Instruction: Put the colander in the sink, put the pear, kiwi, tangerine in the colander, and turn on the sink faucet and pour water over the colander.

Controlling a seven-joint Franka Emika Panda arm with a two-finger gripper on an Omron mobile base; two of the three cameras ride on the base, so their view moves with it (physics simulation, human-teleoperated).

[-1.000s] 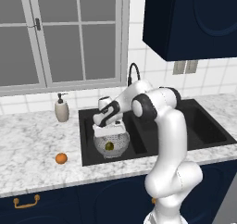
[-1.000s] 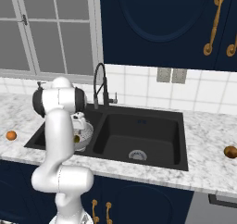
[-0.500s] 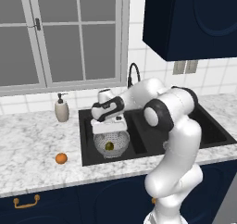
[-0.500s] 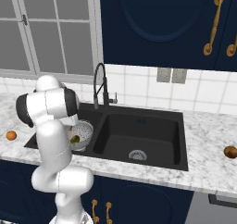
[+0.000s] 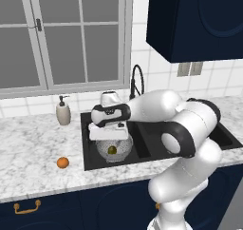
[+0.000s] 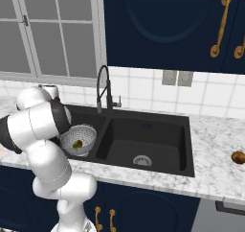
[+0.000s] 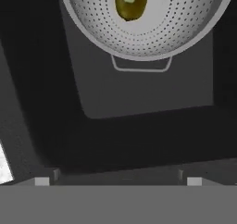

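While above colander [image 7: 143, 28] — fingers [image 7: 41, 181] spread wide | holding nothing

Perforated matt metal colander [image 7: 148, 28], matt black sink [image 6: 143, 130], speckled marble counter [image 5: 33, 153]

A cream soap dispenser [image 5: 63, 113] stands on the marble counter [image 5: 28, 143] at the left of the left base frame, below the grey-framed window [image 5: 66, 36]. Navy upper cabinets [image 6: 162, 25] with brass handles [image 6: 221, 17] fill the top of the right base frame, above white wall tiles [image 6: 143, 89] and an outlet plate [image 6: 174, 77].
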